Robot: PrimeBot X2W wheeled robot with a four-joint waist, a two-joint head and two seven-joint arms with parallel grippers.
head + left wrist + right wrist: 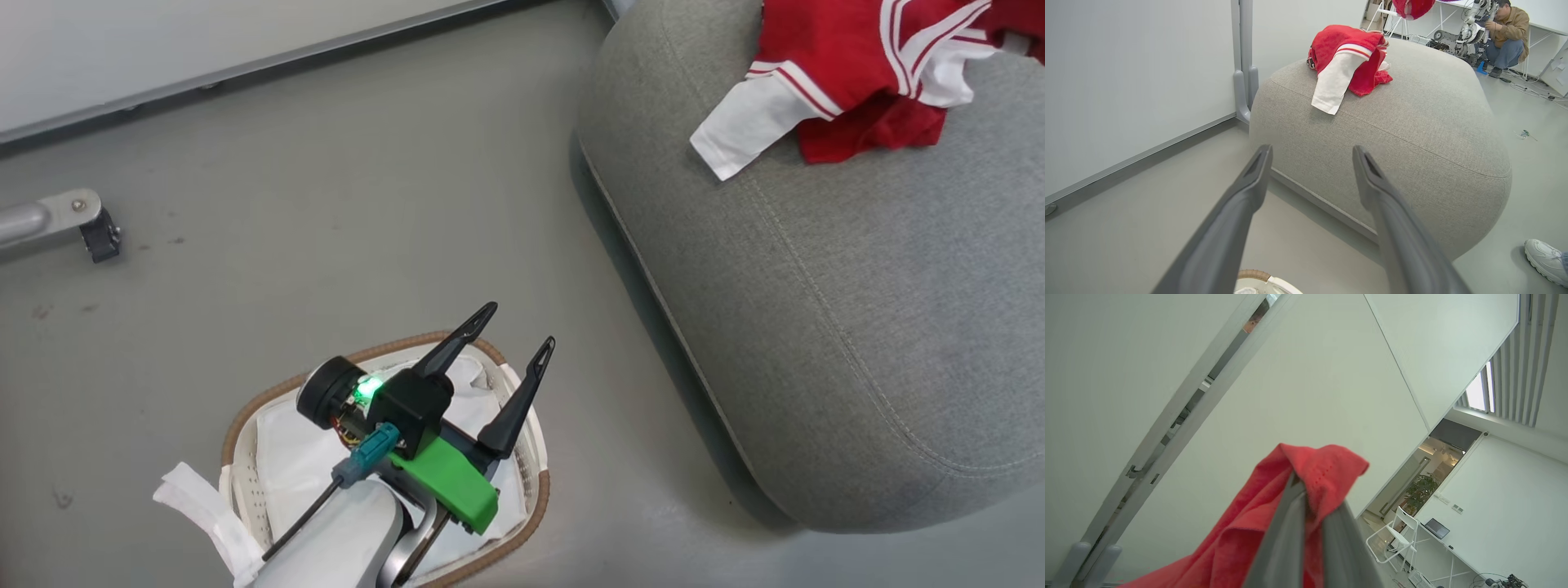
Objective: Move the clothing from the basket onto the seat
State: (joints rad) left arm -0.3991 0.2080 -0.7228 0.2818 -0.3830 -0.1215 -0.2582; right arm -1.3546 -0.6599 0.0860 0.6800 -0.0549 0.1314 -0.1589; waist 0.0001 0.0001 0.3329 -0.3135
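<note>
The cream basket (238, 425) with its brown rim sits on the floor at the lower left, lined with white cloth; no red shows inside it. My left gripper (519, 325) hovers over it, open and holding nothing, fingers (1257, 171) spread wide. The big grey seat (816, 310) stands to the right. A heap of red clothing (849, 65) with white striped trim and a white sleeve lies on its top (1347, 57). My right gripper (1310, 498) is raised high and shut on a red garment (1241, 535), which drapes down around the fingers.
A metal leg with a caster (90, 224) stands on the floor at the left, near the wall's baseboard. A partition post (1245, 61) rises behind the seat. A person (1506, 36) crouches beyond it, and a shoe (1545, 259) shows at the lower right.
</note>
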